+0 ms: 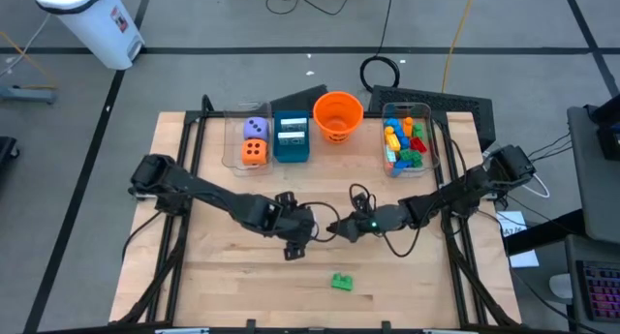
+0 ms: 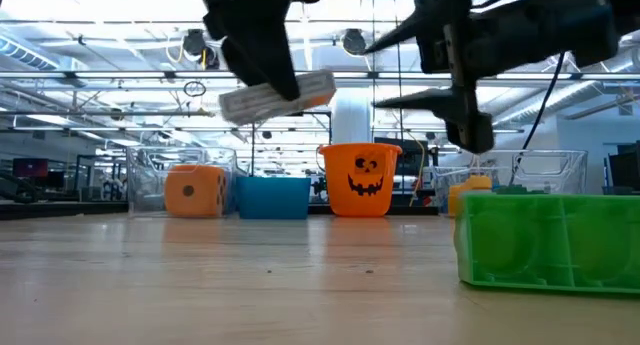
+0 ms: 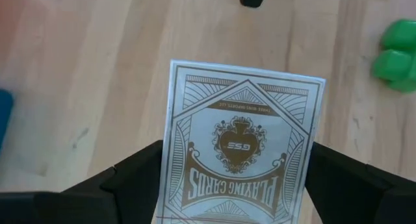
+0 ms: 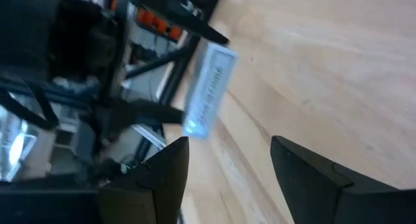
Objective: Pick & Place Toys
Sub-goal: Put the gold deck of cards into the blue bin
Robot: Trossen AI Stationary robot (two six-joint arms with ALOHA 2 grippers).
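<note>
Left wrist view: left tool grips a card box; right tool apparently open, empty.

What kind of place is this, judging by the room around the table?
Probably a robotics lab or workshop in a large industrial hall. The low view shows a high ceiling with steel beams; the high view shows cables on a grey floor and a keyboard beside the wooden table.

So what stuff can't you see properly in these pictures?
- Card box: its lower end runs off the left wrist view's edge, between the left gripper's fingers.
- Green brick: cut off by the low view's right edge.
- Bricks in the clear bin: too small in the high view to count.
- Right gripper: open and empty.
</note>
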